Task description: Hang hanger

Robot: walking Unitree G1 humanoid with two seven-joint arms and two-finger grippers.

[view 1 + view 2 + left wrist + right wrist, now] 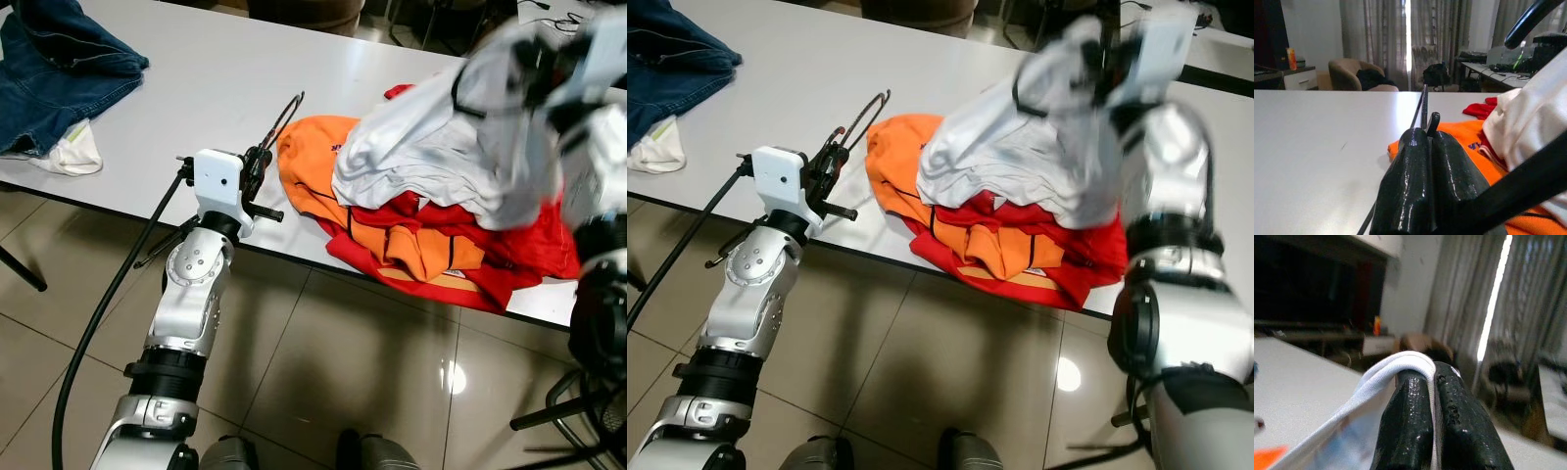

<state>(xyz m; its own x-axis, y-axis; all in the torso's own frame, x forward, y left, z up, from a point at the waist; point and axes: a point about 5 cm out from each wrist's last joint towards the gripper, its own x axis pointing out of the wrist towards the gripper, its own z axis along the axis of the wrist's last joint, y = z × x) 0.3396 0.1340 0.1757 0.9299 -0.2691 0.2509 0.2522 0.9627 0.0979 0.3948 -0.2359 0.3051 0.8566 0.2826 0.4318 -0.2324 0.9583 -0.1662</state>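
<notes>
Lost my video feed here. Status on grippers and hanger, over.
Left gripper shut on thin black wire hanger over white table. Right gripper shut on white shirt, lifting it. Orange garment and red garment piled beneath.

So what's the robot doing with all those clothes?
It's getting a shirt ready for a hanger. Its left pincer is shut on a thin black hanger held low over the white table, beside the pile. Its right pincer is shut on the edge of a white shirt, lifting it off the orange shirt and red clothes. The shirt isn't on the hanger yet. Blue jeans lie at the table's far left.
</notes>
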